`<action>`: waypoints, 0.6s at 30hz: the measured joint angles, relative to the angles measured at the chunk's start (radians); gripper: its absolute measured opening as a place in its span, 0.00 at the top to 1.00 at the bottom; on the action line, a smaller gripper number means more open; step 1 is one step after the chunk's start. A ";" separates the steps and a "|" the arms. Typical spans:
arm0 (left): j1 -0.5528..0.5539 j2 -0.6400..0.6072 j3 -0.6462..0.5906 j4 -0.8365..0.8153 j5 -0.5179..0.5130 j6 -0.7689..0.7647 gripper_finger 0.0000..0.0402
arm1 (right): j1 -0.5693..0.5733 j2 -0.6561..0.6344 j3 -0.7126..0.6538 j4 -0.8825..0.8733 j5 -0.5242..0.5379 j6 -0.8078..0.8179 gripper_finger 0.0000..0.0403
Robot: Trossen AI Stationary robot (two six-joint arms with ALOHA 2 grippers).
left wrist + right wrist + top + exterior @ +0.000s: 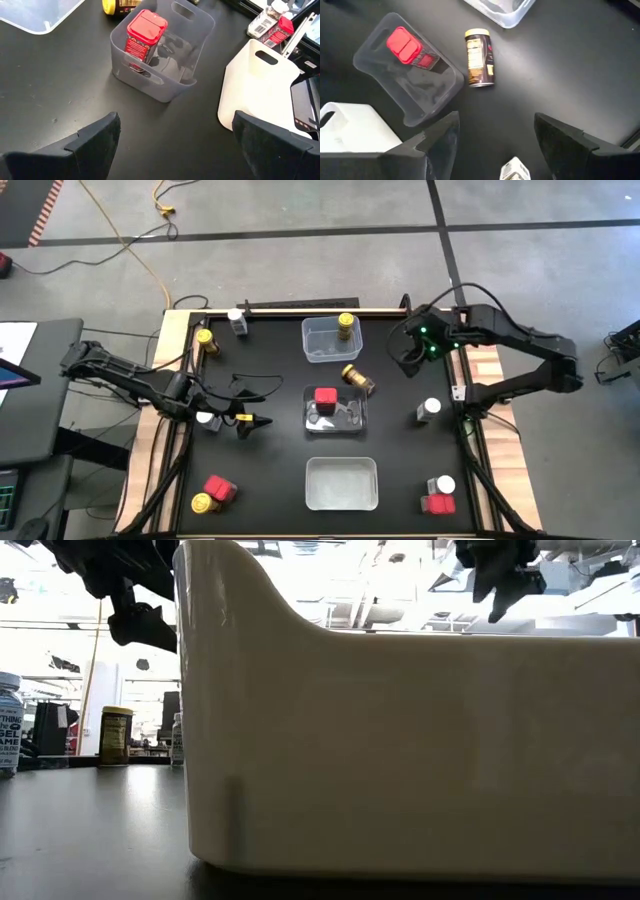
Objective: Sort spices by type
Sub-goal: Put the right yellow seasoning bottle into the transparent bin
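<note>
Fallen amber jar (pixel 358 378) crowds middle tub (pixel 335 420).

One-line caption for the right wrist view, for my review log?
Open right gripper above the table, facing a toppled yellow-capped amber jar beside the clear tub holding one red tin.

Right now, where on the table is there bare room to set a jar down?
Bare mat lies between the left claw and the middle tub, and between the near empty tub and the red tin at the right corner. It is crowded between the far tub and the middle tub, where the tipped amber jar lies. The right claw hovers to the right of that jar.
</note>
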 joint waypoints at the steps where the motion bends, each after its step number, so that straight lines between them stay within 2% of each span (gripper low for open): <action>1: 0.000 0.000 0.000 0.000 -0.003 0.000 0.08 | -0.004 0.007 0.000 -0.002 0.000 -0.004 0.30; 18: 0.000 0.000 0.000 0.000 -0.001 0.000 0.08 | -0.001 0.180 0.000 0.001 0.000 -0.138 0.30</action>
